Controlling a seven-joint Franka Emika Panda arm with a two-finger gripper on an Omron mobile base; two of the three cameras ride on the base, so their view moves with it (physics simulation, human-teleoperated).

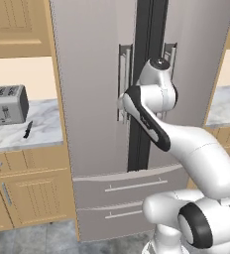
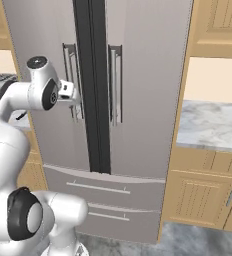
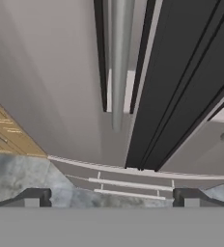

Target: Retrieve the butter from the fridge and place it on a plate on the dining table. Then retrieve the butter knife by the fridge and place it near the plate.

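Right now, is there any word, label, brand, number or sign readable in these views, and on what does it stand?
None: no readable text in these views.
The fridge doors and drawers are plain grey, with no brand badge.
The toaster shows slots and a lever, no lettering.
The cabinets and marble counter are unmarked.
The open gripper near the left door handle bears no marking.

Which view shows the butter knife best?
The left base view: the butter knife lies on the marble counter right of the toaster. In the right base view the arm covers that spot; the hand view faces the fridge.
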